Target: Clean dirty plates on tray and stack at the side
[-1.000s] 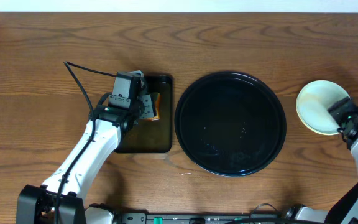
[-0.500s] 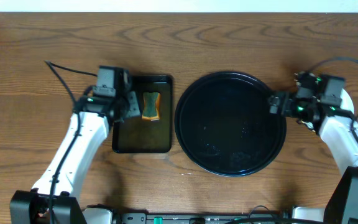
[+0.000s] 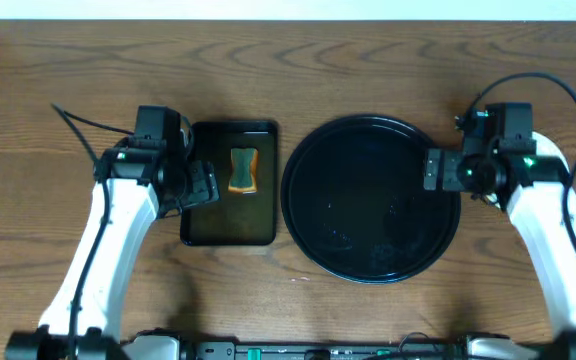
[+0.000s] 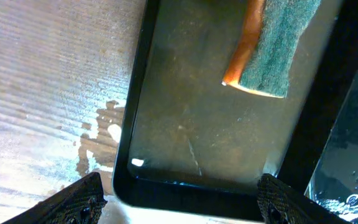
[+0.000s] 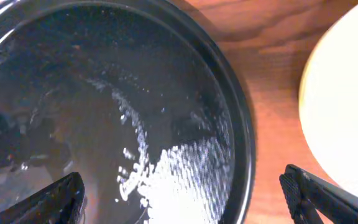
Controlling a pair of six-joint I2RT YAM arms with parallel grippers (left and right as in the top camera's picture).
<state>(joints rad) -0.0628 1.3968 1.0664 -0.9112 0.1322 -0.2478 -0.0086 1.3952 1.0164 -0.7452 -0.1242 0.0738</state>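
- The round tray [image 3: 368, 205] has no plate on it. I see only wet streaks on its glossy floor in the right wrist view.
- A pale yellow plate [image 5: 347, 106] sits on the wooden surface [image 3: 368, 60] just beyond the tray's right rim, with a strip of bare wood between them. The part of it I can see looks clean.
- From overhead the right arm covers that spot, so I cannot tell whether the other plates lie beneath the yellow one.
- The right fingers [image 5: 319, 196] are spread wide and hold nothing. They hang over the tray's right edge.
- The left fingers [image 4: 79, 202] are also wide and empty, hovering well above the small rectangular tray [image 3: 228, 222].
- The sponge [image 3: 242, 170] lies inside that rectangular tray, apart from the fingers.
- To my eye the wiping and stacking are done, or very nearly so. The next move is probably just for both arms to draw back.
- The left fingers can draw back freely, because they are already well above the rectangular tray's low rim.
- There is a wet patch [image 4: 98, 134] on the wood just beside that rim.
- On the right, the plate is well below the fingers, so they can back away freely.
- There is plenty of bare wood along the far side and at the far left.
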